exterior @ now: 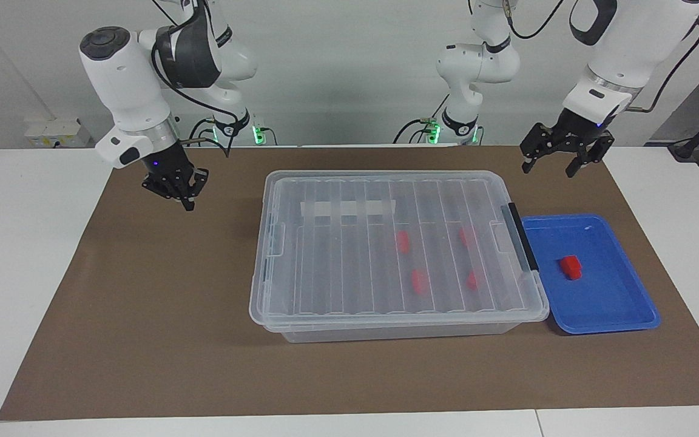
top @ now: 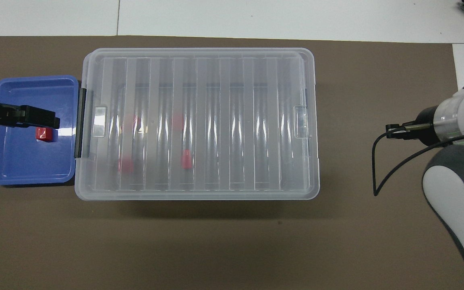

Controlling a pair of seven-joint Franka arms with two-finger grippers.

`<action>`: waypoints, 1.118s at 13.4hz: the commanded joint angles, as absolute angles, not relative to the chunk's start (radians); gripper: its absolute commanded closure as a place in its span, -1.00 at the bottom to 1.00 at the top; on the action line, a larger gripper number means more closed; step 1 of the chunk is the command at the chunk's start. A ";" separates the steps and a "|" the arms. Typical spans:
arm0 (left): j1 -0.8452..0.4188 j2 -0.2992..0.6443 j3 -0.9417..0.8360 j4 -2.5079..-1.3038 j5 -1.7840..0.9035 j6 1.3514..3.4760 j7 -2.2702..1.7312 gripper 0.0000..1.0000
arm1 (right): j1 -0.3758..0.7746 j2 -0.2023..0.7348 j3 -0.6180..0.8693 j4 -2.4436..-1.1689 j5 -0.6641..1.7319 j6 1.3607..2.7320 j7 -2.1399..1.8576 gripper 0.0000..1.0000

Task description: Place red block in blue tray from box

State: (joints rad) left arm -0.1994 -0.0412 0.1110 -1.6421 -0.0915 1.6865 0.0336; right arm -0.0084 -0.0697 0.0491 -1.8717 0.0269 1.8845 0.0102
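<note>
Facing view: the box (exterior: 398, 249), a clear bin with its ribbed lid shut, lies at the centre of the brown mat (exterior: 143, 315). A whitish tape strip (exterior: 347, 209) crosses the lid, and a black bar handle (exterior: 522, 243) runs along the box's end at 3 o'clock. Four red shapes (exterior: 419, 281) show blurred through the lid. The blue tray (exterior: 613, 303) lies just beside that handle end, at 3 o'clock from the box. The red block (exterior: 571, 267) rests on the tray floor near its middle, apart from the rim. The left gripper (exterior: 554, 162) hangs in the air at 12 o'clock of the tray, its fingers spread wide and holding nothing. The right gripper (exterior: 187, 201) hangs over bare mat at 10 o'clock of the box, well apart from it, fingertips together and empty. In the overhead view the left gripper's finger covers part of the tray.
</note>
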 commanded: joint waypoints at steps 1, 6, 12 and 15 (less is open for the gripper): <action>-0.184 -0.057 0.114 -1.652 -0.074 1.678 0.024 -1.00 | -0.040 -0.061 0.058 -1.772 0.003 1.768 0.052 1.00; -0.179 -0.057 0.112 -1.652 -0.072 1.672 0.025 -1.00 | -0.026 0.020 0.063 -1.545 -0.044 1.590 0.166 -1.00; -0.179 -0.058 0.112 -1.652 -0.074 1.672 0.025 -1.00 | -0.035 0.025 0.067 -1.535 -0.046 1.551 0.169 -1.00; -0.179 -0.057 0.113 -1.652 -0.074 1.667 0.025 -1.00 | -0.035 -0.015 0.066 -1.598 -0.044 1.549 0.173 -1.00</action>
State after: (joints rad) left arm -0.1861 -0.0412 0.1191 -1.6422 -0.0914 1.6843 0.0335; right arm -0.0282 0.0137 0.0572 -1.5583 -0.0302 1.5580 0.1457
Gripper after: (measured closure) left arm 0.000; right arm 0.000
